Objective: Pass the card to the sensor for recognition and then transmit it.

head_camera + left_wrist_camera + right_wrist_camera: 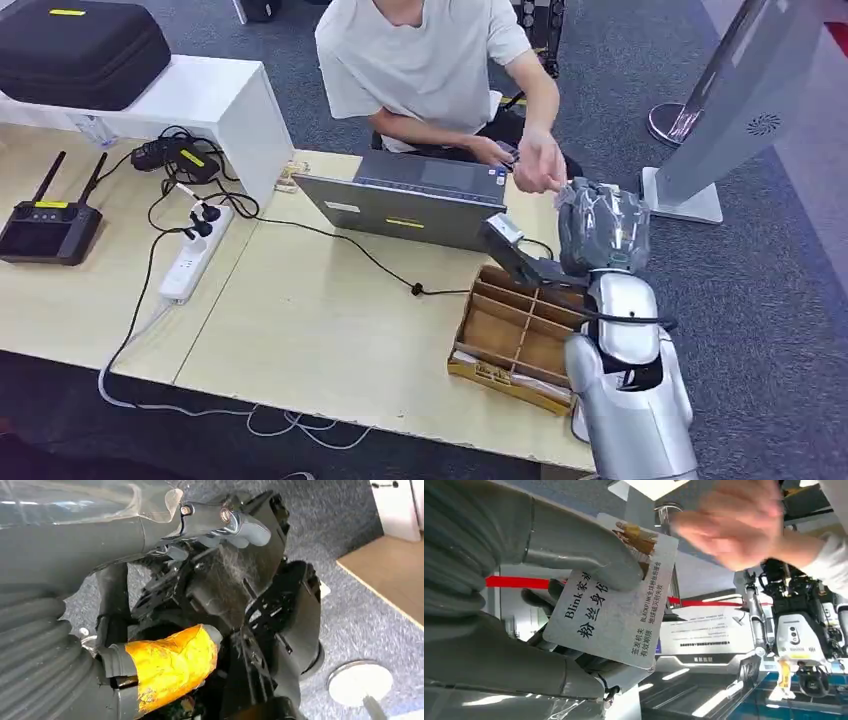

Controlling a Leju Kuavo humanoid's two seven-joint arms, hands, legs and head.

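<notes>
in the head view the right hand (pixel 603 228) was raised past the far right corner of the table (pixel 300 330), above the divided wooden tray (pixel 515 335) and next to the open laptop (pixel 400 208), and the seated person's hand (pixel 540 165) reached right up to it, which read as the handover stage of the task. the left wrist view showed the left hand (pixel 165 665), one finger wrapped in yellow tape, hanging low beside dark machinery over grey carpet; whether its fingers were spread or curled, i could not tell. in the right wrist view the card (pixel 616 597) sat pinched between the thick grey thumb (pixel 574 550) and the darker fingers behind it, gripped by one end so its free edge stuck out toward the blurred person's hand (pixel 736 522) just beside it, probably so it could be taken.
</notes>
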